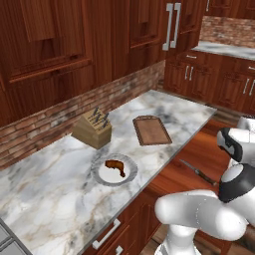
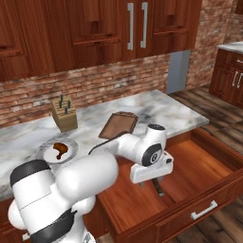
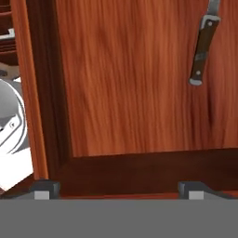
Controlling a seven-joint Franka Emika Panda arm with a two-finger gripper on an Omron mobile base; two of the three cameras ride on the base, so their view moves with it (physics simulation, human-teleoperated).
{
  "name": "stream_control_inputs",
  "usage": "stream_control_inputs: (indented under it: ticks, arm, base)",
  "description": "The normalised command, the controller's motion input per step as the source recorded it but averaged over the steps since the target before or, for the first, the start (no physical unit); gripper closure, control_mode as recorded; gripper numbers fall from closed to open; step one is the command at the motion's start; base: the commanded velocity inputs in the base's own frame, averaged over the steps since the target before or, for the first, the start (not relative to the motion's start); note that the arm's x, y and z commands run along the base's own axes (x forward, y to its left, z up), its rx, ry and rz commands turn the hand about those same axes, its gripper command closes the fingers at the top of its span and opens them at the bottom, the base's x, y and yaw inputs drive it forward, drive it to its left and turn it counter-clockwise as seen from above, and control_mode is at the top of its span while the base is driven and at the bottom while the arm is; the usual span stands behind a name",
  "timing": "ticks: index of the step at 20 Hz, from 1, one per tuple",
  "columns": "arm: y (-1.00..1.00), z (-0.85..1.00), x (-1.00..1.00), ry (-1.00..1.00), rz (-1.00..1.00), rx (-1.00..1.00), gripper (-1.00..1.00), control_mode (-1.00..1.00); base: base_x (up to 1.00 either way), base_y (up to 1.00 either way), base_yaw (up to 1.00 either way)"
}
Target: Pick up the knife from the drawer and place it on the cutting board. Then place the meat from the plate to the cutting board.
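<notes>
Jaws fully spread and empty above the drawer point(image 2: 199, 166) floor; the knife point(image 3: 202, 55) lies ahead, off to one side. Centre over its handle and align before descending.

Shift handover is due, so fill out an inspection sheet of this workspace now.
Surface: marble counter, drawer below it pulled open.
Job's things: knife on the drawer floor; cutting board bare; meat on the plate.
Clutter: knife block beside the brick backsplash.
Grippers: pincer open, above the drawer floor, off to one side of the knife, holding nothing.
Cables: nothing seen.
Surroundings: reddish wood cabinets, wooden floor.
</notes>
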Motion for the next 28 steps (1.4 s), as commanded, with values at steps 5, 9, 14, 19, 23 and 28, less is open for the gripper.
stream_control_inputs:
  ticks: [5, 9, 14, 19, 23, 28]
  arm:
    - [0.0, -0.05, 0.46, -0.03, 0.0, 0.0, -1.0, -1.0]
    - [0.0, -0.32, 0.11, -0.34, -0.01, 0.0, -1.0, -1.0]
    - [0.08, -0.34, 0.28, -0.24, 0.0, 0.0, -1.0, -1.0]
    - [0.21, -0.18, 0.39, -0.02, -0.03, 0.0, -1.0, -1.0]
    - [0.09, -0.24, 0.38, 0.0, -0.04, 0.0, -1.0, -1.0]
    - [-0.07, -0.42, 0.15, -0.07, -0.02, 0.07, -1.0, -1.0]
  base:
    - [0.0, 0.0, 0.0]
    - [0.0, 0.0, 0.0]
    - [0.0, 0.0, 0.0]
    - [0.0, 0.0, 0.0]
    - [0.0, 0.0, 0.0]
    - [0.0, 0.0, 0.0]
